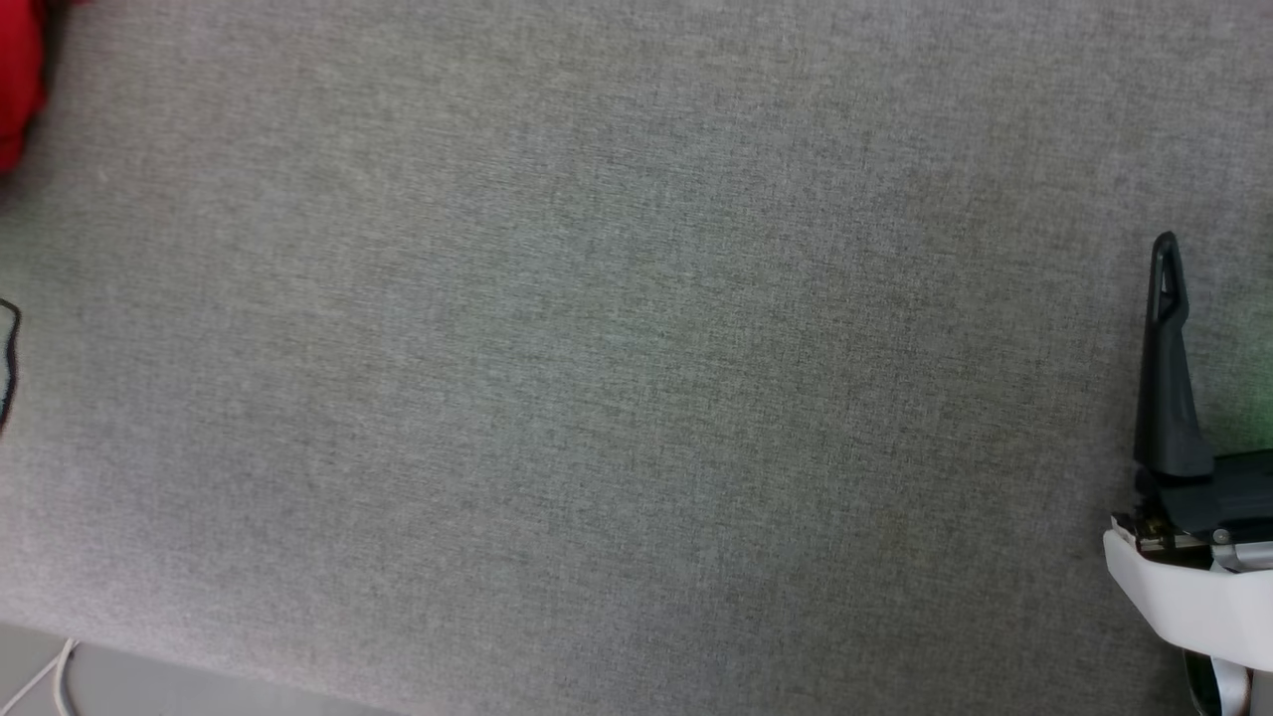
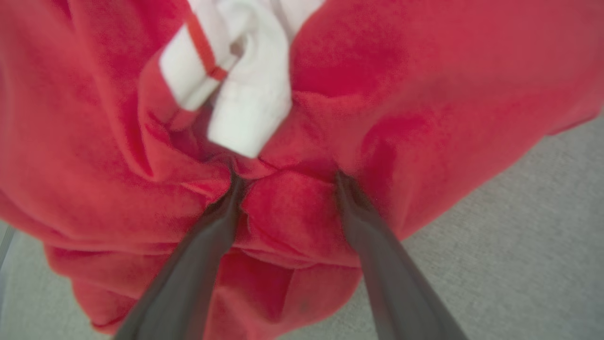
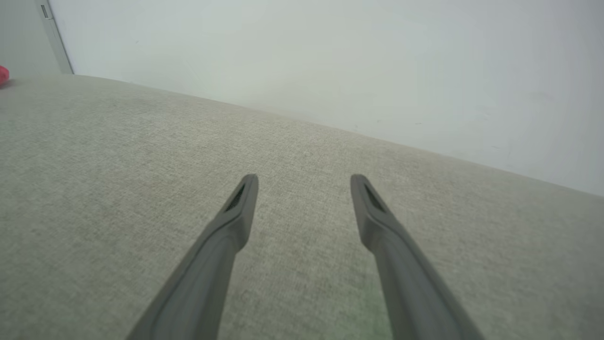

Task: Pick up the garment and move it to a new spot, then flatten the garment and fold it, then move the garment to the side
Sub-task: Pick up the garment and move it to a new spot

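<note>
The garment lay at the far left of the gray cloth-covered surface, just a red edge at the head view's upper left corner. From the left wrist it was a crumpled red heap with a white sleeve folded on top, so bunched that neither its long axis nor which way it pointed could be told. The left gripper reached straight into the heap, jaws wide, both tips sunk in the cloth with a red fold bulging between them, not pinched. Well apart at the right, the right gripper hung over bare surface, fingers aimed towards the pale wall - jaws spread wide, holding nothing.
</note>
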Motion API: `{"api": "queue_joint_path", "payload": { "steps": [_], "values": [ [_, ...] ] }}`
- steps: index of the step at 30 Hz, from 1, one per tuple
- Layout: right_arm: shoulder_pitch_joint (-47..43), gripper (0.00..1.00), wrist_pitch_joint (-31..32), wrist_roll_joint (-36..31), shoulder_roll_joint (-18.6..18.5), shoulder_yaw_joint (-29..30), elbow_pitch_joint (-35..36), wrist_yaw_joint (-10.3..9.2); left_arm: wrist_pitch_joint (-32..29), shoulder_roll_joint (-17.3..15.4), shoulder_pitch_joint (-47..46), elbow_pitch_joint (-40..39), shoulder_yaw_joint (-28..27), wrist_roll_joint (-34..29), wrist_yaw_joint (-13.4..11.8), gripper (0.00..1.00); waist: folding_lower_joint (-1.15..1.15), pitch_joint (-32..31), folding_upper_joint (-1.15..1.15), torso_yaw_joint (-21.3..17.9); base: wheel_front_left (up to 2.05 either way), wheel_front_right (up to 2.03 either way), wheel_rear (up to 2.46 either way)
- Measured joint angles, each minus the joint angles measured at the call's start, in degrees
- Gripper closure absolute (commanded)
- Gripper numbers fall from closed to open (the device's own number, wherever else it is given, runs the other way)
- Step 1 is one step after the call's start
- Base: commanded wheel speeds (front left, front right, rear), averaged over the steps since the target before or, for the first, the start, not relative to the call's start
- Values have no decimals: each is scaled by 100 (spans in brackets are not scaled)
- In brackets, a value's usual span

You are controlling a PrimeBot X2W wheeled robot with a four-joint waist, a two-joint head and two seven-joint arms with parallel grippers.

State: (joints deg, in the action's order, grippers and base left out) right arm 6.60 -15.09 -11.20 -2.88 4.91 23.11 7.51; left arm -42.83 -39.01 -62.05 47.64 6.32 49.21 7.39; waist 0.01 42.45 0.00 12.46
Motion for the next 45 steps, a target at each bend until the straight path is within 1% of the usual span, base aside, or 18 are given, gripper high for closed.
{"api": "queue_joint_path", "payload": {
  "steps": [6, 7, 8, 15, 19, 22, 25, 33, 39, 45],
  "values": [
    [2, 0, -3, -16, 0, 0, 65, 0, 16, -141, 15, -32, 326, 248, -1, 0, -1, 154, 0, -74, 0, 0, 0],
    [3, 0, -3, -23, 0, 1, 64, 0, 45, -165, 15, -46, 405, 256, -1, 12, -1, 154, 0, -77, 0, 0, 0],
    [5, 0, -3, -23, 0, 1, 60, 0, 104, -182, 15, -45, 457, 263, -1, 100, -1, 145, 0, -78, 0, 0, 0],
    [29, 0, 0, 45, 0, -49, -102, 0, 515, -292, 36, -129, 901, 376, -1, 100, -1, -105, 0, -50, 0, 0, 0],
    [60, 0, 0, 149, 0, -134, -260, 0, 743, -495, -46, -314, 1179, 372, 0, 100, 0, -360, 0, -33, 0, 0, 0],
    [118, 0, 0, 299, 0, -183, -444, 0, 913, -756, -210, -630, 1478, 347, 0, 100, -1, -669, 0, -43, 0, 0, 0],
    [117, 0, 0, 434, 0, -205, -583, 0, 983, -899, -376, -902, 1744, 330, 0, 100, -1, -923, 0, -64, 0, 0, 0],
    [112, 0, 0, 724, -1, -244, -887, 0, 1024, -1053, -965, -1814, 2417, 321, 0, 100, -1, -1553, 0, -172, 0, 0, 0],
    [47, 0, 0, 935, -2, -253, -1067, 0, 920, -995, -1414, -2421, 2931, 235, 0, 100, -1, -1958, 0, -348, 0, 0, 0],
    [-40, 0, 0, 1133, -3, -235, -1218, 0, 805, -760, -1734, -2878, 3426, 144, 1, 100, -1, -2292, 0, -652, 0, 0, 0]
  ]
}}
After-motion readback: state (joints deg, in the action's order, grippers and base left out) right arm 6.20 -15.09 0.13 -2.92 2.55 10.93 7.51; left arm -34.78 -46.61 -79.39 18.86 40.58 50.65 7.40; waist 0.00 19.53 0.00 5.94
